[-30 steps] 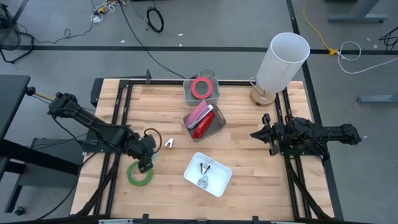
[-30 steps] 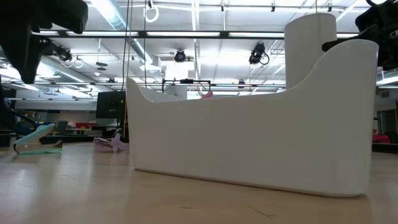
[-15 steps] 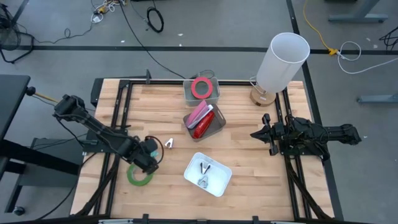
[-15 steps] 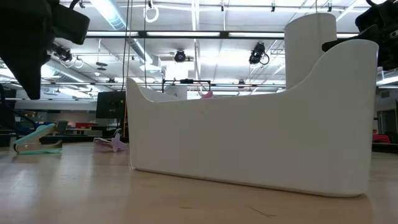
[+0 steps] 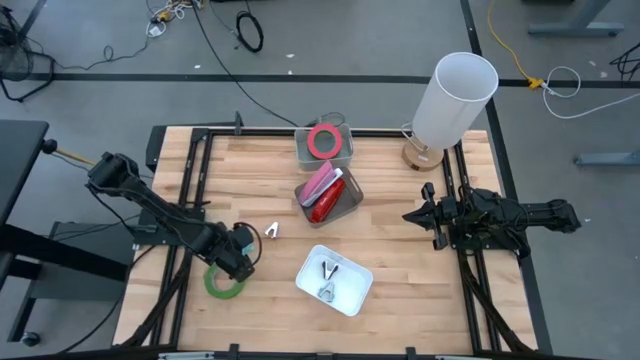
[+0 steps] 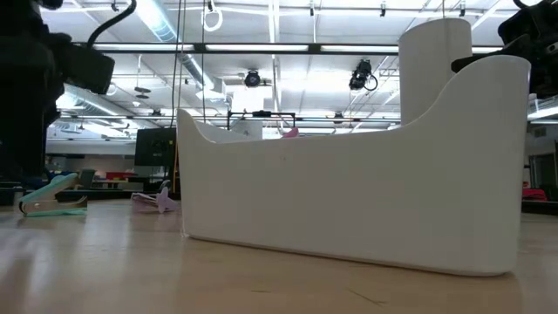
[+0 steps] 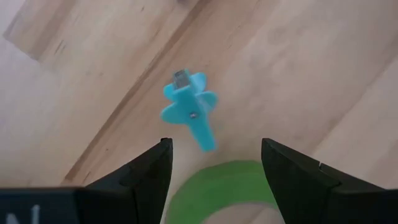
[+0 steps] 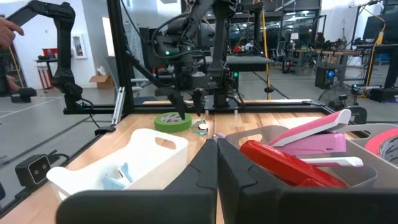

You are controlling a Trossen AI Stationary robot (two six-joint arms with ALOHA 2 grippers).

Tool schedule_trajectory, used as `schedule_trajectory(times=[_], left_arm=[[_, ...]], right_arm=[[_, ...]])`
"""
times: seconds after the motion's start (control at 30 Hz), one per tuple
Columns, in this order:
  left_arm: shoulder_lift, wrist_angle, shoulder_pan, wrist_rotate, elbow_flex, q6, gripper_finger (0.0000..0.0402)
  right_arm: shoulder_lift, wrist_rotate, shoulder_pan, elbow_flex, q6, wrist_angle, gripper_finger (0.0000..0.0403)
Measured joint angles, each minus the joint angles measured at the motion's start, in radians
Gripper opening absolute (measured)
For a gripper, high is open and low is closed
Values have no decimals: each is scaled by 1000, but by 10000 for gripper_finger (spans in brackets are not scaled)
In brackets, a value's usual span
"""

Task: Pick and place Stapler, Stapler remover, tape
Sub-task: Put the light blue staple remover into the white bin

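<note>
- While the left gripper (image 5: 238,262) hangs over the green tape (image 5: 225,281) at the table's 7 o'clock, its fingers (image 7: 146,177) stand apart, astride the roll's far rim, holding nothing.
- Risk: a blue staple remover (image 7: 190,115) lies just beyond the roll; a forward drift could knock it or trap it in the close.
- Risk: both fingers look set outside the ring; closing on the flat roll may slide it along the wood instead of gripping.
- Red tape (image 5: 322,139) already sits in the 12 o'clock bin; staplers (image 5: 324,192) fill the centre bin (image 5: 351,205).
- Right gripper (image 5: 425,215) waits at 3 o'clock, clenched and empty; no hazard from it.
- White bin (image 5: 359,283) lies near 6 o'clock, close to any carry path.
</note>
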Motion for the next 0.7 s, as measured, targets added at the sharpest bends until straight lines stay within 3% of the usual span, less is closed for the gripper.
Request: schedule_trajectory(times=[0.4, 0.7], left_arm=[[0, 134, 2, -2, -108, -47, 249], [0, 159, 10, -81, -122, -74, 249]], right_arm=[[0, 0, 0, 0, 0, 0, 2], [0, 0, 0, 0, 0, 0, 2]])
